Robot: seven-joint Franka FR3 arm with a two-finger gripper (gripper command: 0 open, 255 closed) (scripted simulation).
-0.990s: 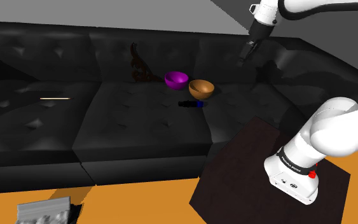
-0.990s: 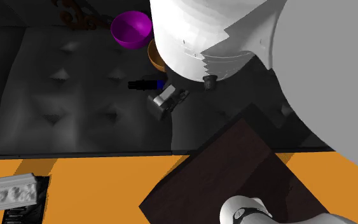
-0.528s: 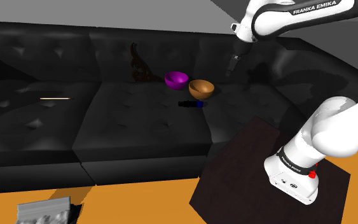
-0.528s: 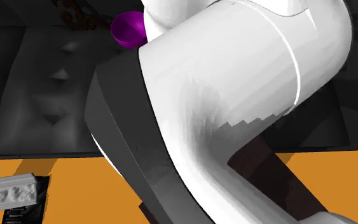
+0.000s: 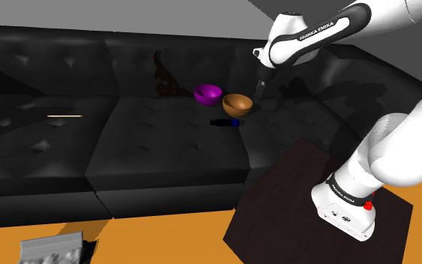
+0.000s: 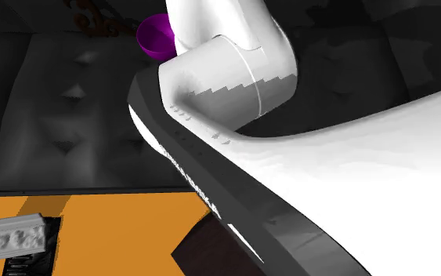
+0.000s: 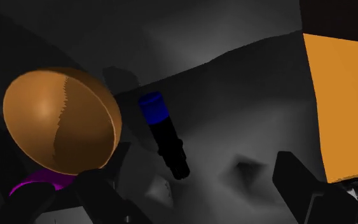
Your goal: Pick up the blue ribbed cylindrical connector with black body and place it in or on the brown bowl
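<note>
Blue on one end and black for the rest, the connector (image 7: 165,135) is lying flat on the seat of the black tufted sofa (image 5: 127,127), just beside the brown bowl (image 7: 60,121) but not touching it, with the blue ribbed end nearest the bowl's rim and the black body running away from it. In the shoulder view it sits on the cushion right in front of that bowl, and a purple bowl (image 5: 208,94) is tucked against the bowl's left side. We'd guess this thing is light and stiff, so weight isn't the worry. It's a little cylinder on a soft cushion, so it could roll or get pushed down into the padding if we come in sloppy. The black body looks smooth and maybe slick, while the ribs on the blue end should bite better. We'd close across the long axis, around the middle or just behind the ribs. The gripper (image 5: 260,88) hangs in the air above the sofa, just to the shoulder view's right of the brown bowl, pointing down and well clear of the connector. Its fingers (image 7: 295,184) are spread wide with nothing between them. The arm climbs from the dark stand (image 5: 299,195), arcs over, and the forearm slopes down toward the bowls.
</note>
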